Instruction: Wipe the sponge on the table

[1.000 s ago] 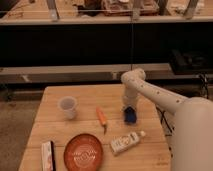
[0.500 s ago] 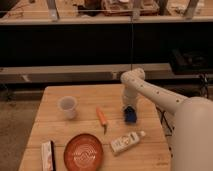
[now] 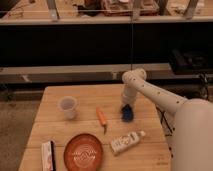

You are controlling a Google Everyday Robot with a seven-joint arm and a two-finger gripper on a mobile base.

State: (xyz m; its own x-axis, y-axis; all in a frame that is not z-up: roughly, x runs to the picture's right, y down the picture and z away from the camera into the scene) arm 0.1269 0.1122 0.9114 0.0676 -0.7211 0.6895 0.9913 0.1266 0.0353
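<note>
The dark blue sponge (image 3: 127,114) rests on the light-brown wooden table (image 3: 90,97), right of centre. My gripper (image 3: 127,107) comes down from the white arm directly onto the sponge's top, and the sponge shows just below it. The arm reaches in from the lower right and bends at an elbow near the table's far edge.
A clear cup (image 3: 68,107) stands on the left. An orange carrot (image 3: 102,118) lies just left of the sponge. A white bottle (image 3: 125,142) lies on its side in front. A red plate (image 3: 83,152) and a small box (image 3: 48,155) sit near the front edge.
The gripper and sponge have shifted slightly along the table; the other objects have not moved.
</note>
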